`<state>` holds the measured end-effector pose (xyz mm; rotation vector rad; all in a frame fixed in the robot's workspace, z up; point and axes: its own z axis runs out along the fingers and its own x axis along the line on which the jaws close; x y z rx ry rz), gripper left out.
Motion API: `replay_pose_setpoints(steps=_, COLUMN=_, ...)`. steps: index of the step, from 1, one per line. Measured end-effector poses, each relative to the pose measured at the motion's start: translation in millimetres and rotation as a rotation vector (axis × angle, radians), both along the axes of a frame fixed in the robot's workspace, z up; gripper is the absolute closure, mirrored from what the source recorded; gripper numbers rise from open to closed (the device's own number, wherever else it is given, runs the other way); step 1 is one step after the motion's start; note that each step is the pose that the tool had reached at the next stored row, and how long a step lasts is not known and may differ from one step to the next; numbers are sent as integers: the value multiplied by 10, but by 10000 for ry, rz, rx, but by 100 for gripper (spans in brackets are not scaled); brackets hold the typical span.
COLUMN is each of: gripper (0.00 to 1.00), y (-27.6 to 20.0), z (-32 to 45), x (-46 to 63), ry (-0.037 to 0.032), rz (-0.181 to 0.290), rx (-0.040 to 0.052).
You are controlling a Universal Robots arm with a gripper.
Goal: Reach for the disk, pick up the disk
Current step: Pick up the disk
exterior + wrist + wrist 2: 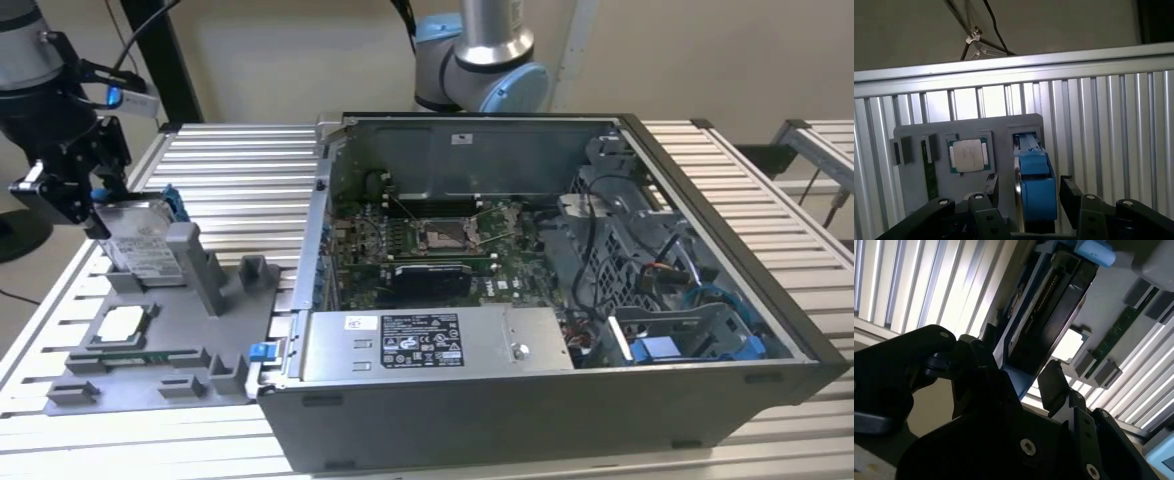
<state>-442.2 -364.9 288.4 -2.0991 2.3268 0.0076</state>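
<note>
Slatted metal table [747, 190], with a grey tray [174, 330] at the exterior view's left and an open computer case [534, 410] just beside it on the right.

Disk [134, 245]: at the far end of the tray, standing on one long edge and leaning. The label face is turned up and toward the exterior camera. Its long axis runs across the tray, behind the chip [123, 322], which lies flat nearer the front. The blue bracket [1036, 192] wraps the narrow edge that faces the arm.

Gripper [1029, 182]: at the disk's far upper end, jaws spread wide with one finger [1069, 187] on each side of the bracket. A gap shows beside at least one finger, and nothing is clamped.

Clearance: a grey post [200, 262] of the tray stands just beside the disk on the case side, and the case wall is near beyond it. On the other side the slats lie bare out to the table edge.
</note>
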Motion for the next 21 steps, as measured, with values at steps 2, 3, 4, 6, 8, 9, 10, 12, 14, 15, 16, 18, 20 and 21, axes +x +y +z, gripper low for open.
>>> replay_pose_setpoints(steps=2, gripper=0, y=0, z=-38, x=0, ry=0, rz=66, rx=0)
replay_pose_setpoints(steps=3, gripper=0, y=0, z=-55, x=0, ry=0, rz=100, rx=0)
replay_pose_setpoints(steps=4, gripper=0, y=0, z=-73, x=-1, ry=0, rz=141, rx=0)
replay_pose_setpoints(steps=6, gripper=0, y=0, z=-111, x=-1, ry=0, rz=229, rx=0)
replay_pose_setpoints(steps=8, gripper=0, y=0, z=-146, x=-1, ry=0, rz=306, rx=0)
replay_pose_setpoints(steps=9, gripper=0, y=0, z=-165, x=-1, ry=-1, rz=337, rx=0)
replay_pose_setpoints(steps=10, gripper=0, y=0, z=-182, x=0, ry=-1, rz=363, rx=0)
replay_pose_setpoints(steps=12, gripper=0, y=0, z=-214, x=-1, ry=1, rz=398, rx=0)
replay_pose_setpoints(steps=14, gripper=0, y=0, z=-236, x=-1, ry=0, rz=416, rx=0)
replay_pose_setpoints(steps=15, gripper=0, y=0, z=-240, x=-1, ry=1, rz=417, rx=0)
replay_pose_setpoints(steps=16, gripper=0, y=0, z=-241, x=-1, ry=4, rz=417, rx=-2)
replay_pose_setpoints(steps=18, gripper=0, y=0, z=-252, x=-1, ry=0, rz=418, rx=0)
replay_pose_setpoints(steps=20, gripper=0, y=0, z=-256, x=-1, ry=2, rz=418, rx=-1)
replay_pose_setpoints(steps=21, gripper=0, y=1, z=-259, x=-1, ry=0, rz=417, rx=0)
